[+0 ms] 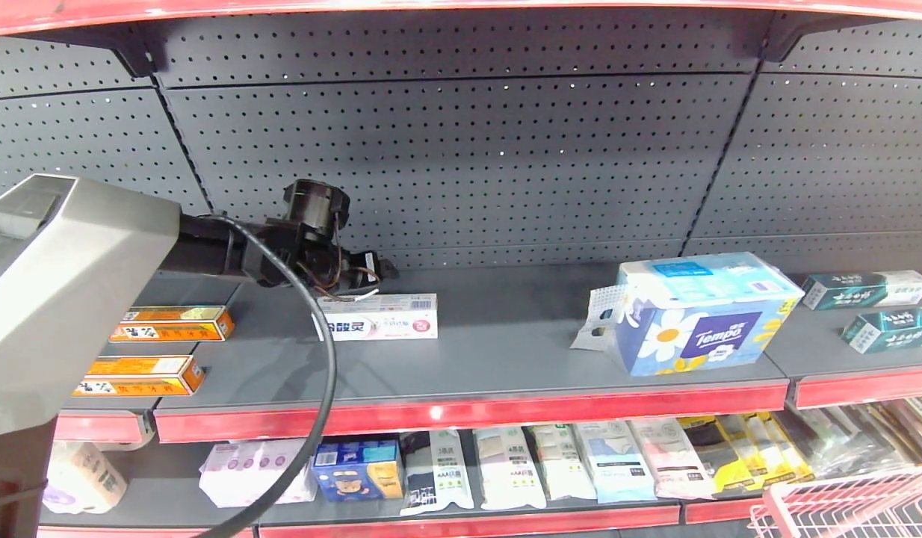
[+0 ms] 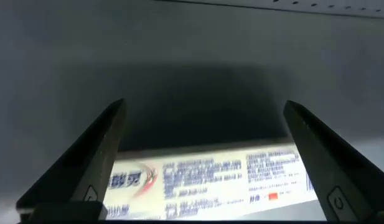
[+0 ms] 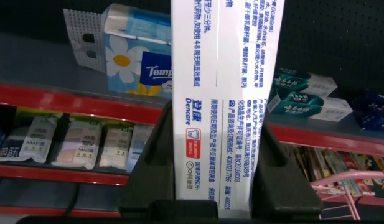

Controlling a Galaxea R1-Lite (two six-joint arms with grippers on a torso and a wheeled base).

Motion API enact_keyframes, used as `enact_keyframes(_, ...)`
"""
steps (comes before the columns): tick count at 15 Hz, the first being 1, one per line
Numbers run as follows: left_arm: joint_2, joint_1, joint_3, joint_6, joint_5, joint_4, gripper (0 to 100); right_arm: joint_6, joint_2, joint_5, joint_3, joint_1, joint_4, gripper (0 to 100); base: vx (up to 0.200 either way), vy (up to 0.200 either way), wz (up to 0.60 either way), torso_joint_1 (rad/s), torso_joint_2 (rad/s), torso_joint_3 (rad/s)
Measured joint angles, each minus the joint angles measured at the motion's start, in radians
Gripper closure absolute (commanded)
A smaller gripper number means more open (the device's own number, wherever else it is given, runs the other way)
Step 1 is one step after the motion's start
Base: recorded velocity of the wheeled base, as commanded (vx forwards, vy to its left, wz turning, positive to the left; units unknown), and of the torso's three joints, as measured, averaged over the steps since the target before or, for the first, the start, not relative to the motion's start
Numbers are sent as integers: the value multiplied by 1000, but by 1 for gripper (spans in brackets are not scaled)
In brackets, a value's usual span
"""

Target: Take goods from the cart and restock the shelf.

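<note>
1. Right gripper was found clamped on one toothpaste box.
2. Left gripper was found parted over a second toothpaste box, laid well left of the tissue pack.

Shop: pegboard shelving w/ red price rails, boxed goods, pink cart.

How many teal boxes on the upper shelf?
2. One long teal cardboard box lies at the back right of the grey metal shelf; the second teal box lies before it. Others may be hidden.
</note>
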Motion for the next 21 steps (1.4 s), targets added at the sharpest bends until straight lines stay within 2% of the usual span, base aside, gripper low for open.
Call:
enact_keyframes(2,18,-7,-22,-10,2,0,0,0,0,0,3,0,0,100,0,0,0,0,0,0)
enact_keyframes(3,29,-12,-43,-28,3,4,0,-1,-1,-1,8,0,0,100,0,0,0,0,0,0)
enact_keyframes(5,43,-25,-77,-37,3,58,0,-1,-4,-1,10,-1,0,100,0,0,0,0,0,0)
enact_keyframes(8,55,-38,-113,-37,6,106,0,-2,-6,-1,12,-1,0,100,0,0,0,0,0,0)
enact_keyframes(16,94,-41,-122,-31,23,110,0,-2,0,0,19,-1,0,100,0,0,0,0,0,0)
enact_keyframes(21,127,-43,-184,-24,20,109,0,-3,4,0,28,-1,0,100,0,0,0,0,0,0)
